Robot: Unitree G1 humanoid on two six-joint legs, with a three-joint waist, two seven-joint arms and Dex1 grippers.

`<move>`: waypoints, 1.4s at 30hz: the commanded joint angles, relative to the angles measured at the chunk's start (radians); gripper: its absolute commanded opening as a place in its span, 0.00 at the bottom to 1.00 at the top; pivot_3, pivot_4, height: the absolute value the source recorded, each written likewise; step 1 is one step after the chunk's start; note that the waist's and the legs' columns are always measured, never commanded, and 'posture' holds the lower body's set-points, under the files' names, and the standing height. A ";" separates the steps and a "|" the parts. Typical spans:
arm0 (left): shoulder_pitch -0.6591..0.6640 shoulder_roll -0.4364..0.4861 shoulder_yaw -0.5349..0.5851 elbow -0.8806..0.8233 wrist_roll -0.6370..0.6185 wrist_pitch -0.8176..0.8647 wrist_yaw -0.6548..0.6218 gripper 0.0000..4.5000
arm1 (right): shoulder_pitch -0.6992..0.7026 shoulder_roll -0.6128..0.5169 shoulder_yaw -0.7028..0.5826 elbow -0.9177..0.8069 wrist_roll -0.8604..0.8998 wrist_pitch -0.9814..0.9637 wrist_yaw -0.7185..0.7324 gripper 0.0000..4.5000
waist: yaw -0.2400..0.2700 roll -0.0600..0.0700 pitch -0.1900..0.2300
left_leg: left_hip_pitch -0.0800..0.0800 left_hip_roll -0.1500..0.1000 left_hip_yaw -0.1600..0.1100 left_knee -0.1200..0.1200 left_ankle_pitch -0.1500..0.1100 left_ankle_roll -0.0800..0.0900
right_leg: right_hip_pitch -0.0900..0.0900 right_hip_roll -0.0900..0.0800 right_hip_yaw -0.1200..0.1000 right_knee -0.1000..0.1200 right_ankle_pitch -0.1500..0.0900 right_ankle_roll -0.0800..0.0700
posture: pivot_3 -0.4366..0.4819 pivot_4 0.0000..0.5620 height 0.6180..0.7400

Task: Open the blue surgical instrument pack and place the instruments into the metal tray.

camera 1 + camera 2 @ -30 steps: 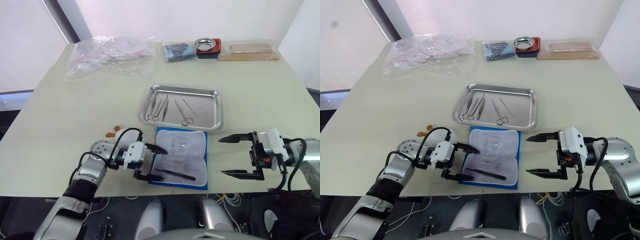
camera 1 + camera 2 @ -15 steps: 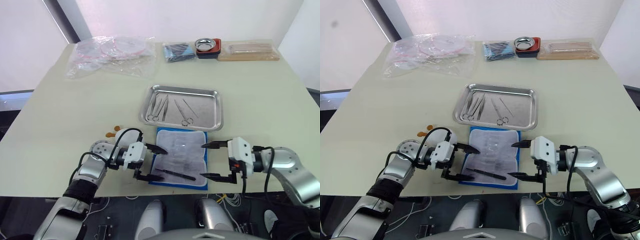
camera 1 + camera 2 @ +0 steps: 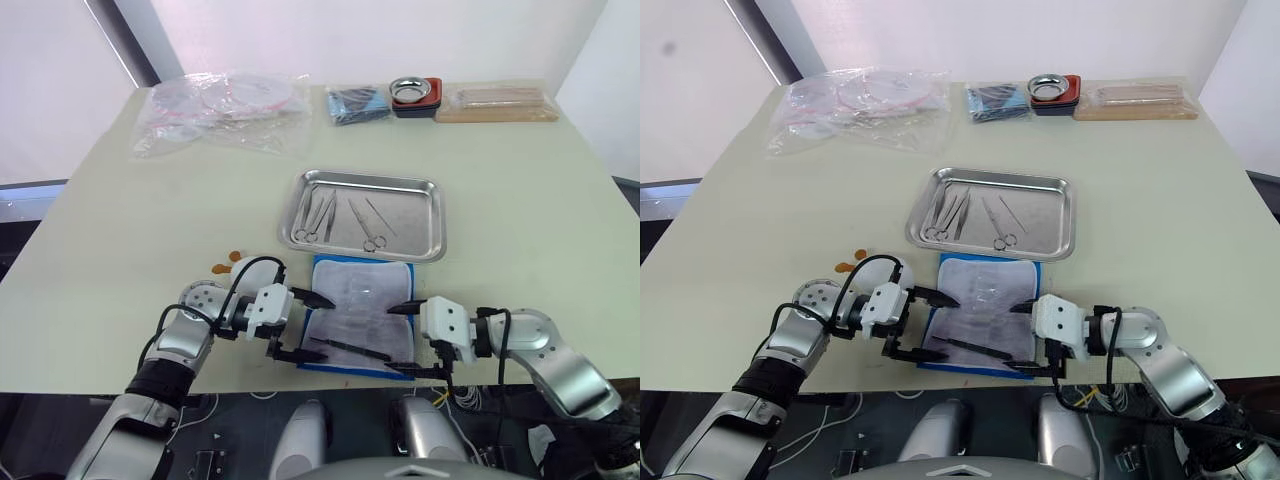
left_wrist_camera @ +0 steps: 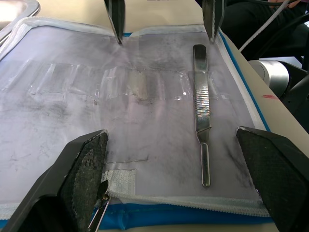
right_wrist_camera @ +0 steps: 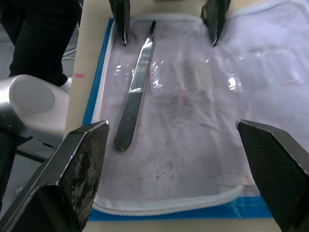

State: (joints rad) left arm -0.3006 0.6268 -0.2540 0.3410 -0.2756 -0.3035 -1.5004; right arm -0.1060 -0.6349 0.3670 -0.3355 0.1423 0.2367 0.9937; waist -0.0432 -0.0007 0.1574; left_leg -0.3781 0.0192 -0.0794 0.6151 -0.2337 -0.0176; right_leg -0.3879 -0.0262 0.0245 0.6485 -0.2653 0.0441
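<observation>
Both grippers, left (image 3: pixel 305 325) and right (image 3: pixel 402 338), sit with fingers spread wide at opposite edges of the opened blue surgical instrument pack (image 3: pixel 362 305), holding nothing.

1 slim steel tool (image 4: pixel 201 108) lies on the pack's whitish inner face along its near edge, between the 2 grippers (touched by neither). Just beyond the pack, the metal tray (image 3: pixel 430 215) holds several instruments (image 3: pixel 345 220).

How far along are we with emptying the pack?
The blue surgical instrument pack lies open, and several instruments already sit in the metal tray. One flat tool remains on the pack's inner face. Left gripper and right gripper flank the pack, jaws open, holding nothing.
</observation>
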 commanded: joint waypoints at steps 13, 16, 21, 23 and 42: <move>0.074 0.040 -0.062 0.036 0.078 0.036 -0.031 1.00 | -0.037 -0.018 0.070 0.074 -0.115 -0.053 0.006 0.58 | -0.001 -0.004 -0.002 | 0.006 0.000 0.002 0.002 0.000 0.000 | 0.001 0.001 0.002 0.010 -0.002 -0.001 | 0.48 0.27 1.00; 0.078 0.042 -0.062 0.030 0.075 0.039 -0.031 1.00 | -0.031 -0.021 0.071 0.071 -0.091 -0.053 0.026 0.25 | -0.001 -0.004 -0.003 | 0.009 0.001 0.003 0.001 0.000 0.000 | 0.002 0.001 0.004 0.011 -0.002 -0.001 | 0.48 0.27 1.00; 0.089 0.043 -0.062 0.006 0.069 0.054 -0.039 1.00 | -0.025 -0.026 0.064 0.066 -0.076 -0.054 0.040 0.02 | 0.000 -0.006 -0.004 | 0.011 0.001 0.004 0.001 0.000 0.000 | 0.004 0.001 0.005 0.011 -0.002 -0.001 | 0.48 0.27 1.00; 0.090 0.042 -0.059 0.006 0.072 0.055 -0.032 1.00 | -0.028 -0.021 0.056 0.070 -0.071 -0.059 0.038 0.02 | 0.000 -0.006 -0.004 | 0.011 0.001 0.004 0.001 0.000 0.000 | 0.004 0.001 0.005 0.011 -0.002 -0.001 | 0.48 0.27 1.00; 0.097 0.020 -0.060 0.009 0.092 0.073 0.036 1.00 | -0.066 -0.072 -0.004 -0.042 -0.022 -0.047 0.074 0.02 | 0.003 -0.006 -0.004 | 0.012 0.000 0.005 0.002 0.000 0.000 | 0.004 0.000 0.005 0.012 -0.002 -0.001 | 0.48 0.27 1.00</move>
State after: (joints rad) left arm -0.2601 0.6419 -0.2468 0.3006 -0.2691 -0.2662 -1.4604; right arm -0.1624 -0.7009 0.3995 -0.3302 0.1039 0.1906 1.0642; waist -0.0399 -0.0064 0.1538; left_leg -0.3665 0.0195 -0.0746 0.6168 -0.2337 -0.0176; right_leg -0.3837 -0.0260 0.0301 0.6602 -0.2673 0.0427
